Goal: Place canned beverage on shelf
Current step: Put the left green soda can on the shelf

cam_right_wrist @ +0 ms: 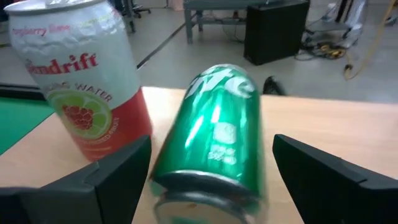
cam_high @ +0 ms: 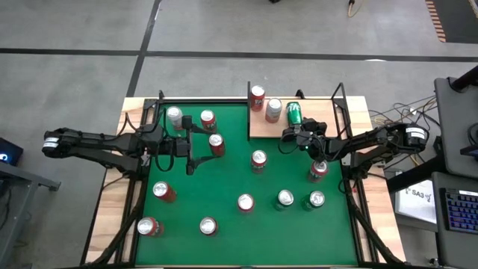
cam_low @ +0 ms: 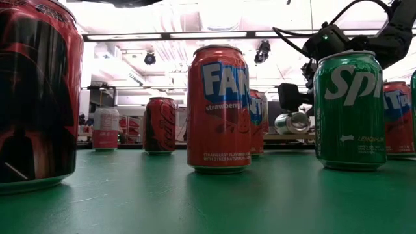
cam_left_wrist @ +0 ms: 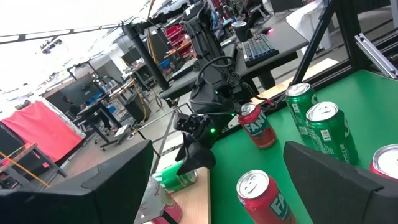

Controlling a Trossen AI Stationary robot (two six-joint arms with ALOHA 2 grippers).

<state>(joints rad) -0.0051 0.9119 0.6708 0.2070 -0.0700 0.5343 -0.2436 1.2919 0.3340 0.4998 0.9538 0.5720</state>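
Both pincers apart: right pincer (cam_high: 288, 135) beside tipped green can (cam_high: 293, 113) on shelf (cam_high: 261, 125), seemingly untouched; left pincer (cam_high: 188, 146) mid-table.

A white and red can (cam_right_wrist: 84, 74) is showing "Spindrift" partly cut off, with "water" below it. A red can (cam_low: 219, 107) is reading "strawberry" under large letters "FAN". A green can (cam_low: 350, 107) is showing "Sp" and "lemon".

3 cans (cam_high: 274, 109) stand or lie on 1 wooden shelf (cam_high: 258, 125), 11 more cans (cam_high: 246, 202) sit on the green tabletop (cam_high: 224, 175), and 2 robot arms (cam_high: 104, 145) reach in
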